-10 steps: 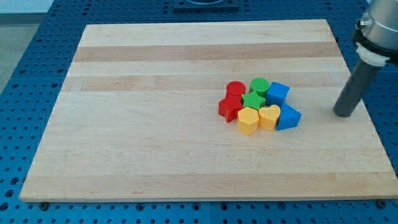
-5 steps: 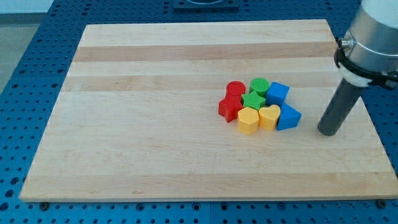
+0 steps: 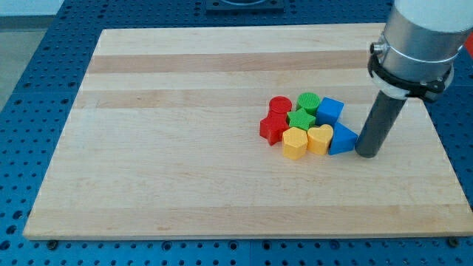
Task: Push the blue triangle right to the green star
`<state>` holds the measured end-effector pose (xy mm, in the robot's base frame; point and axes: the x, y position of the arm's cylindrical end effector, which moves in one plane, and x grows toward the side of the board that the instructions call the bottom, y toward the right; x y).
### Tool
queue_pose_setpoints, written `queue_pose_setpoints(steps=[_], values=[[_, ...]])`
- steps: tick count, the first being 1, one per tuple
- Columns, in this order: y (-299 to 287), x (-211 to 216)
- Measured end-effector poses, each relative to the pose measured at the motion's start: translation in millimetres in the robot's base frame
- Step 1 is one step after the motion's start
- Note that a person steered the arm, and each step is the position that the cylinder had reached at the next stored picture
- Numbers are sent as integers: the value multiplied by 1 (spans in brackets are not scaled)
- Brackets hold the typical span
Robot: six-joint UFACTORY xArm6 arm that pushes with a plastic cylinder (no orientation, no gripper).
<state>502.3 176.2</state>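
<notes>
Tip: my tip (image 3: 366,154), lower end of a straight dark rod, resting on the board just at the view's right of the blue triangle (image 3: 341,139); touching or a hair apart, cannot tell. No jaws to spread or press together; nothing pinched.
Triangle position: at the lower right corner of the cluster, right of the yellow heart (image 3: 320,138), below the blue cube (image 3: 329,111), pointed corner toward the rod.
Star position: green star (image 3: 300,120) in the middle of the cluster, up and left of the triangle, with the yellow heart between them.
Other blocks: green cylinder (image 3: 308,102) above the star; red cylinder (image 3: 279,106) and red star (image 3: 273,128) on the cluster's left; yellow hexagon-like block (image 3: 295,142) at the bottom.
Surface: pale wooden board (image 3: 185,148) with lengthwise grain bands, lying on a blue perforated table (image 3: 29,81).
Room: only a strip of light floor at the view's top left.
Triangle look: solid bright blue wedge, lighter top face, darker sides, lying flat.
</notes>
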Motion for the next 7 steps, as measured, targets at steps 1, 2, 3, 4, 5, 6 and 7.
queue_pose_setpoints(steps=[1,2,3,4,5,6,7], values=[[-3,0],[-5,-1],[-9,-9],[-14,-17],[-16,-17],[-17,-18],[-19,-20]])
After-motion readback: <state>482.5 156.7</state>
